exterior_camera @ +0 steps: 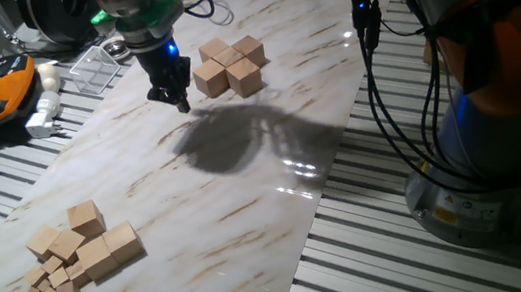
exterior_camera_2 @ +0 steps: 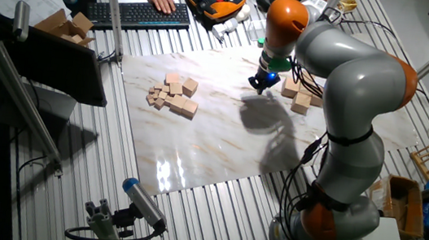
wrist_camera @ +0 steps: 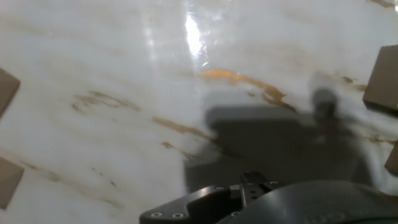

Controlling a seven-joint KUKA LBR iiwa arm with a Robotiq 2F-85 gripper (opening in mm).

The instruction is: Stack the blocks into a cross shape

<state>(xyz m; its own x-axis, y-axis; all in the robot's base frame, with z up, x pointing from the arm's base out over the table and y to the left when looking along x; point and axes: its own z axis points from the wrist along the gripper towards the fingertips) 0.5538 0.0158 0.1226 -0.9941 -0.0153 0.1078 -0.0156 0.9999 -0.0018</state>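
Several blocks (exterior_camera: 230, 66) form a cross beside the tool (exterior_camera: 181, 102), whose fingers look pressed together, empty. Judged light, rigid, smooth: pinch opposite flat faces.

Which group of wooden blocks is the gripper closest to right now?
The cross-shaped cluster of blocks, right beside the gripper. The loose pile with tiny cubes lies at the marble board's other end.

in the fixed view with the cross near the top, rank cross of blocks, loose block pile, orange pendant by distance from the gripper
1. cross of blocks, just right of the gripper.
2. loose block pile, bottom left corner.
3. orange pendant, far left off the board.
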